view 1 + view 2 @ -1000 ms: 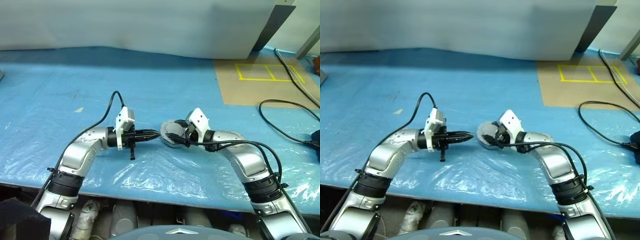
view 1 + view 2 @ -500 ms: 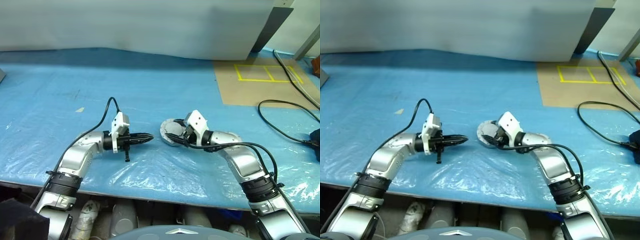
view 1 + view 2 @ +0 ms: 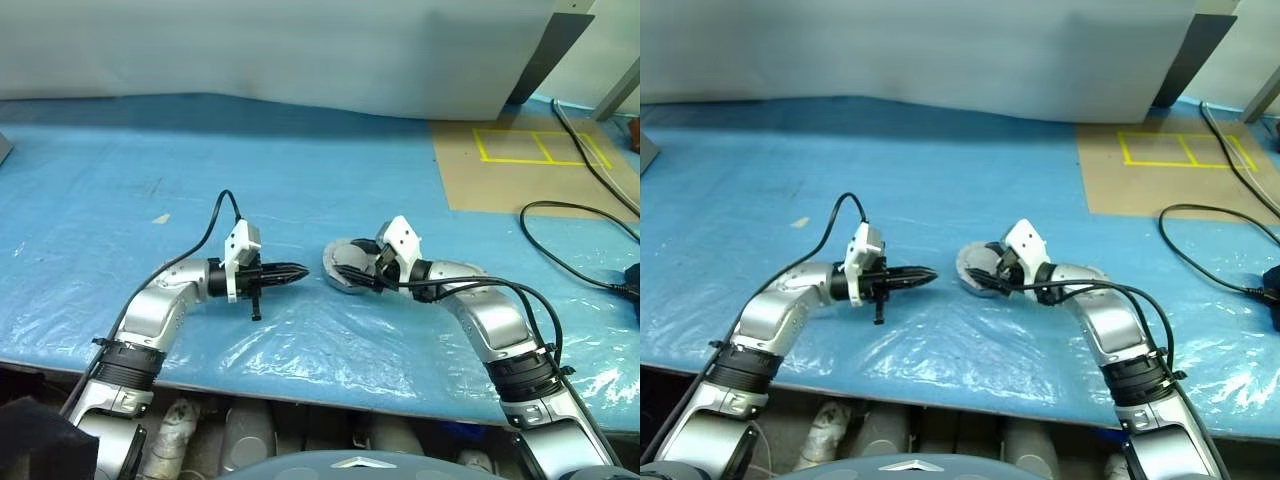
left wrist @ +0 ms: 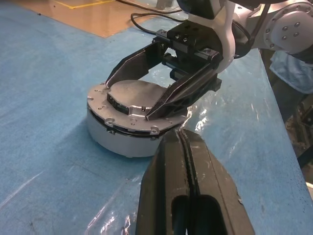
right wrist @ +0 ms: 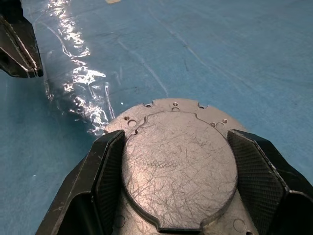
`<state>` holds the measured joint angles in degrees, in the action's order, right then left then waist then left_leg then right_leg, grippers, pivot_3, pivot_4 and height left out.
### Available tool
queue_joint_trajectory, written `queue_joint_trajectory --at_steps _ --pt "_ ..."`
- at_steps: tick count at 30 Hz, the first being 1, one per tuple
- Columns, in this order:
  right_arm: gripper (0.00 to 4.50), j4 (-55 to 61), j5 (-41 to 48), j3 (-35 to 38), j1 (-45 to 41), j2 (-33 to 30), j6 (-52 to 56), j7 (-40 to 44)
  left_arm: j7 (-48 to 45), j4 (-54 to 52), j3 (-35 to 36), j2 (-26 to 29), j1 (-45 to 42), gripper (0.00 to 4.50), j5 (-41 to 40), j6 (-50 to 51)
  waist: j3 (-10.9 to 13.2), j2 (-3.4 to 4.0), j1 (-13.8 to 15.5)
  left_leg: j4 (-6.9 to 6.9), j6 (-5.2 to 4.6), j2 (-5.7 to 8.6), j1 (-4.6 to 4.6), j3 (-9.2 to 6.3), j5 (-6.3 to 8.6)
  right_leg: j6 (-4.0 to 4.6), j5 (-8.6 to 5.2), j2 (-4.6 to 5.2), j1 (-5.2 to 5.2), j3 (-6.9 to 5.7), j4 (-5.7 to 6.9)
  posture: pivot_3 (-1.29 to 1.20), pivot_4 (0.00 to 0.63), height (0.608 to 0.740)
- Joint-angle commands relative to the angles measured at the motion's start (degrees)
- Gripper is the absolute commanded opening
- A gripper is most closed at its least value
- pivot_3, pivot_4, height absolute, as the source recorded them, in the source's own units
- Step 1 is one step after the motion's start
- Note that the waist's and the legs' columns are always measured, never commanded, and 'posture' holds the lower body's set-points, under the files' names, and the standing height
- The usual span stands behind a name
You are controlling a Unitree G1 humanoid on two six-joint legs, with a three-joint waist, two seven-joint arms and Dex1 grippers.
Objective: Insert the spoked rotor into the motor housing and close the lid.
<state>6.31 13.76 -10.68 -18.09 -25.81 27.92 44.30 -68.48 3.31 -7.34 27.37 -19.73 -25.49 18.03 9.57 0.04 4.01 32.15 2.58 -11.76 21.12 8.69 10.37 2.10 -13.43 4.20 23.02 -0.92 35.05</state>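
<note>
the table (image 3: 300,150), covered in blue plastic sheet, carries the motor housing (image 4: 128,128) near its front edge, between the two arms. its plain grey lid (image 5: 178,169) already lies on top, so the rotor, if it is inside, is hidden and i cannot tell whether it sits right. the right gripper (image 4: 142,93) has its jaws spread wide on either side of the lid, fingers (image 5: 105,169) right at its edge; whether they press it i cannot tell. the left gripper (image 4: 186,142) is pinched tight with nothing in it, tip just beside the housing wall. risks, as i judge them: if the right jaws squeeze or lift unevenly, the lid could tilt and jam or slide off; the closed left tip, so near, could nudge the housing across the slippery plastic and throw the lid out of line
</note>
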Motion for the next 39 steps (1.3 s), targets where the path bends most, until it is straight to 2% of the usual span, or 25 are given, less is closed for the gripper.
queue_joint_trajectory --at_steps 1,10,25,32,39 --pt "2.98 1.04 1.33 0.60 0.77 -1.02 1.39 1.59 -0.88 -3.02 0.45 1.10 0.43 0.00 -0.37 -0.44 0.00 0.00 0.03 -0.03 0.00 0.00 0.01 0.00 0.00 0.00 0.00 0.00 0.00 0.00 -0.03 0.00 0.150 0.740" --pt "2.98 1.51 0.94 0.90 -1.51 -1.23 0.87 1.95 0.36 -3.59 0.42 0.84 -0.27 0.00 -0.32 0.07 0.00 0.00 0.03 -0.06 0.00 0.00 0.08 0.00 0.00 0.00 0.00 0.00 0.02 -0.06 -0.13 0.00 0.150 0.740" --pt "2.98 -5.37 -3.73 -1.92 -0.15 -3.82 -5.06 4.21 1.06 -5.27 0.13 0.76 -0.11 0.00 -0.51 1.75 0.00 0.00 0.06 -0.04 0.00 0.00 0.06 0.00 0.00 0.00 0.00 0.01 -0.03 -0.05 -0.12 0.00 0.150 0.740" --pt "2.98 -6.70 0.21 1.50 -1.86 -4.16 -2.38 6.26 1.62 -6.14 0.13 0.63 0.15 0.00 -0.56 2.24 0.00 0.00 0.07 0.01 -0.01 0.00 0.00 0.00 0.00 0.00 0.00 0.02 -0.09 -0.05 -0.08 0.00 0.150 0.740" --pt "2.98 -7.29 -2.10 -0.63 -1.59 -6.72 -4.72 8.21 2.39 -8.05 0.19 0.63 0.37 0.00 -1.11 3.68 0.00 0.00 0.30 0.00 -0.01 -0.01 0.05 -0.01 0.00 0.00 0.00 0.04 -0.09 -0.06 -0.13 0.00 0.150 0.740"
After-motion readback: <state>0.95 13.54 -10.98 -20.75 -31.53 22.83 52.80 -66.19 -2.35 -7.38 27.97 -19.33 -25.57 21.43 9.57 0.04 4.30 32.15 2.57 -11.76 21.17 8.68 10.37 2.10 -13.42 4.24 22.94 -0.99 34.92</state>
